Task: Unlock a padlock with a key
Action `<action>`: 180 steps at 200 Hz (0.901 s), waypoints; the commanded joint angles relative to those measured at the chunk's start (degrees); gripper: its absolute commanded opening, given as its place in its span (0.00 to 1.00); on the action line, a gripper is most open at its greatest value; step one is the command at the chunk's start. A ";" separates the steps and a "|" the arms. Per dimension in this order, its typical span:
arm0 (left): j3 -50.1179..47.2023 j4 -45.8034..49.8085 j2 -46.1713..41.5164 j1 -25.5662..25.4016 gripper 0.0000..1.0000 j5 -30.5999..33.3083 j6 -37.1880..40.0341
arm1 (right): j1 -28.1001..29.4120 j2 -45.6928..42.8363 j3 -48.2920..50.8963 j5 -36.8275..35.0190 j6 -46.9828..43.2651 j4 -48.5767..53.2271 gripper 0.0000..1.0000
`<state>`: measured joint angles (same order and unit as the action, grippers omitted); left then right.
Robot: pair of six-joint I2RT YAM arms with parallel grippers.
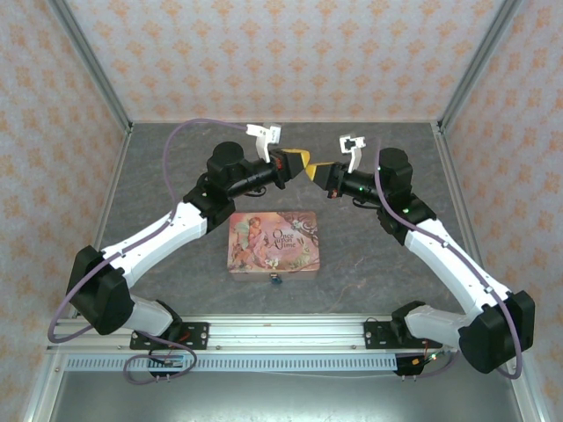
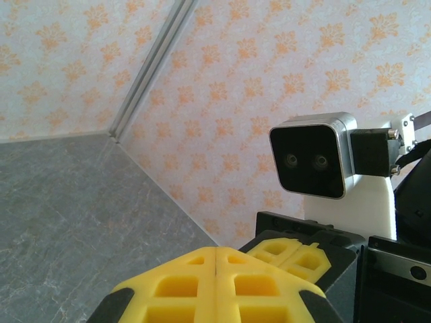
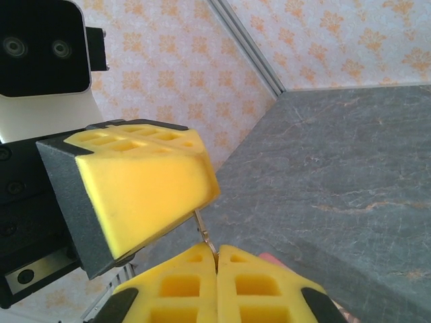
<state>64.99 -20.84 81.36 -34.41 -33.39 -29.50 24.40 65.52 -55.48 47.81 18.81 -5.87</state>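
The tiny dark blue-green padlock (image 1: 276,280) hangs at the front edge of the pink tin (image 1: 274,244), far below both grippers. My left gripper (image 1: 303,163) and right gripper (image 1: 320,167) meet tip to tip in the air behind the tin. In the right wrist view a thin metal key (image 3: 206,232) bridges the small gap. One end goes into the seam of the left gripper's yellow pads (image 3: 141,182), the other between my right gripper's (image 3: 217,254) closed fingers. The left gripper (image 2: 214,252) is shut in its own view, where the key is hidden.
The tin lies mid-table between the arms, its lid printed with an illustration. Patterned walls with metal corner posts (image 1: 97,79) close in the grey floor (image 1: 176,176). The right wrist camera (image 2: 313,156) sits close in front of the left gripper.
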 commanded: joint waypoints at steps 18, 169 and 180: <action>1.28 1.77 -1.59 -0.26 0.15 1.74 2.68 | 0.35 -1.36 0.37 -1.40 -1.95 -0.39 0.00; 3.04 48.63 2.96 -9.39 0.73 37.29 7.71 | 0.36 -6.19 -1.04 -34.48 -11.80 23.31 0.00; 4.13 51.58 4.56 -10.96 0.73 40.17 5.84 | 0.38 -6.19 -0.94 -34.84 -11.61 23.32 0.00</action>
<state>65.41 18.09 83.26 -42.41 -4.47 -21.87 24.49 60.47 -55.48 16.78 8.19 16.16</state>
